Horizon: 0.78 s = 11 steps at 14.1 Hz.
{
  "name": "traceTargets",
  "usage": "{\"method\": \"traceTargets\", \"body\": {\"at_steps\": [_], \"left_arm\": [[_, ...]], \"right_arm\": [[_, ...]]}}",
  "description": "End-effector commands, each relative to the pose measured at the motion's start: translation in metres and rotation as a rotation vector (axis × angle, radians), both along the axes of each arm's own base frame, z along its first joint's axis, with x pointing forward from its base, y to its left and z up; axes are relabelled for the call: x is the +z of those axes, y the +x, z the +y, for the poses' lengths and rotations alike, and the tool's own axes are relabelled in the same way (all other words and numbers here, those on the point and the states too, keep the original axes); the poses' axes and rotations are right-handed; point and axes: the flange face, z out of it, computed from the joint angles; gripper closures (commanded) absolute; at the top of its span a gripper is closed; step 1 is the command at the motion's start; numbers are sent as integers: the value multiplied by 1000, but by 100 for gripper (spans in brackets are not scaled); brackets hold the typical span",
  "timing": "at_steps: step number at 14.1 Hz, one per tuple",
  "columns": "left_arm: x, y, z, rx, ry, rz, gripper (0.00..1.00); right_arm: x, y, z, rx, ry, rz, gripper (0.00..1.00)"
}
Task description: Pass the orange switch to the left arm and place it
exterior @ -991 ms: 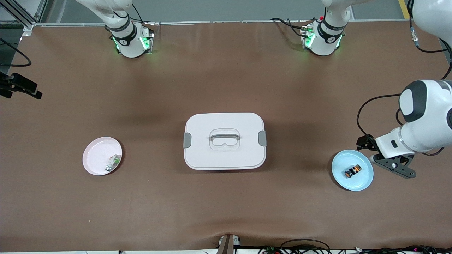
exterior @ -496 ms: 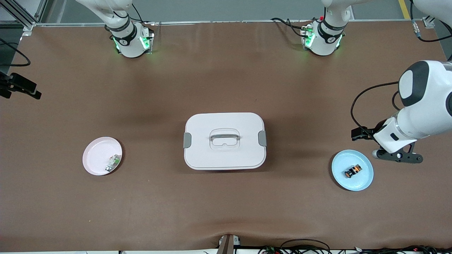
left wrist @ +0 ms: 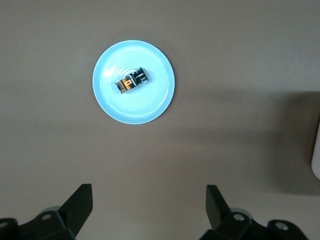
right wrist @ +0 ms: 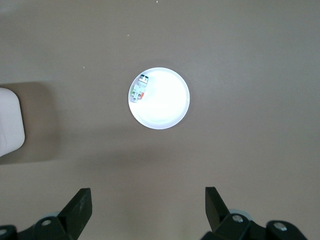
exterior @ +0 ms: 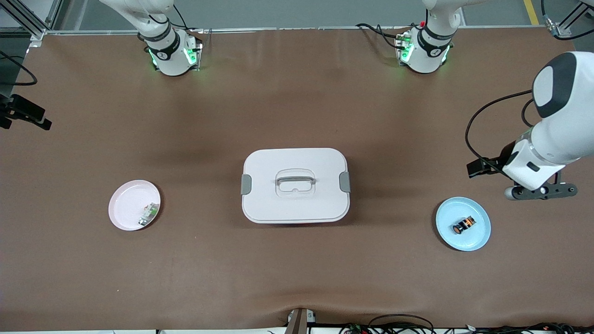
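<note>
Right claw (right wrist: pixel 147 210) up in the air over bare table (exterior: pixel 297 278) at the right arm's end, fingers (right wrist: pixel 80 205) spread wide with nothing between them; barely visible at the edge of the front view. Pink plate (exterior: pixel 134 205) on the table toward that same end, carrying a small green-and-white part (exterior: pixel 148 214) close to the rim on the box's side. Same plate (right wrist: pixel 159 98) seen from the right wrist camera, with the part (right wrist: pixel 138 93) at its edge.

Box (exterior: pixel 295 185) at mid-table, lid on, grey latches at both short sides, grey handle lying flat on top. Well apart from both plates.

Blue plate (exterior: pixel 463 223) toward the left arm's end, holding the switch (exterior: pixel 464 224) on its side near the plate's middle. Same plate (left wrist: pixel 134 81) and switch (left wrist: pixel 132 81) clear in the left wrist view.

Left claw (exterior: pixel 540 192) aloft over bare table behind the blue plate, toward the table's back, fingers (left wrist: pixel 80 202) spread wide, gripping nothing, not touching plate or switch.
</note>
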Motion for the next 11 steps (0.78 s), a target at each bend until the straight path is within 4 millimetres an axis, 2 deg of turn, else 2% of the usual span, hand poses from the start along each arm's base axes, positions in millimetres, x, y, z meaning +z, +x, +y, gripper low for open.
{"method": "traceTargets", "body": {"at_steps": [1,2,4,6,9,11], "left_arm": [[19,0,26,38,-3,13,0],[27,3,35,51,-5,10,0],[31,3,35,55,-9,11,0],[43,-3,36,57,0,14,0],[69,-15,30,64,10,45,0],[96,-32,22,62,27,20,0]], "right_arm": [[5,1,-3,-10,6,-1,0],[4,1,-2,-10,7,1,0],[4,2,-1,-7,7,2,0],[-1,4,0,-5,8,13,0],[-5,6,-2,-10,10,20,0],[-5,6,-1,-8,8,21,0]]}}
